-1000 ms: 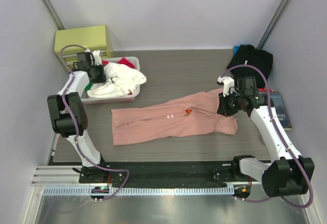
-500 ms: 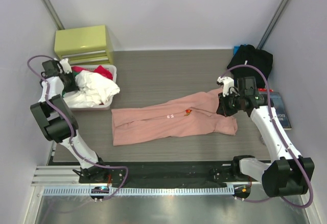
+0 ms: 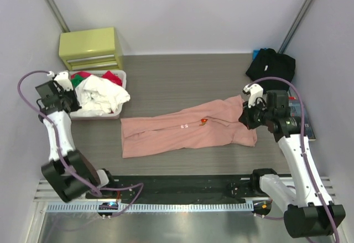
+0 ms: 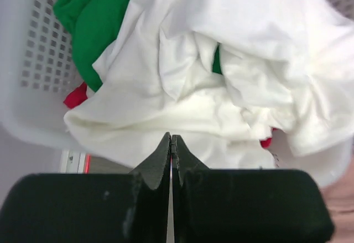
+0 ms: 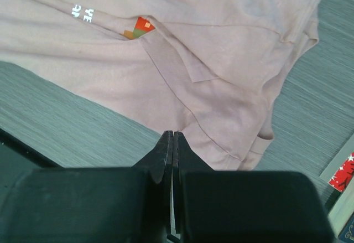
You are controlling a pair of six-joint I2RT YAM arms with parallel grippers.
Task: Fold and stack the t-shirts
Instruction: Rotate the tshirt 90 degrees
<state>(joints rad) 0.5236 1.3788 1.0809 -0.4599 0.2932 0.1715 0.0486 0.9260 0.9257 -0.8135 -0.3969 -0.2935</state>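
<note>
A salmon-pink t-shirt (image 3: 188, 128) lies folded lengthwise across the middle of the table, its small chest print (image 5: 139, 28) facing up. A black t-shirt (image 3: 271, 63) sits bunched at the back right corner. My right gripper (image 3: 246, 119) (image 5: 173, 134) is shut on nothing and hovers over the near right edge of the pink t-shirt (image 5: 221, 60). My left gripper (image 3: 66, 98) (image 4: 171, 138) is shut and empty at the far left. It points at the white basket (image 3: 95, 113) from just outside its left end.
The basket (image 4: 27, 121) holds a heap of white cloth (image 4: 221, 60) over green (image 4: 94, 21) and red pieces. A yellow-green drawer box (image 3: 91, 46) stands behind it. A book (image 3: 305, 122) lies at the right edge.
The basket slid left with my left arm, which has since drawn back off it toward the left wall. My right arm has shifted slightly right and back from the pink t-shirt.
</note>
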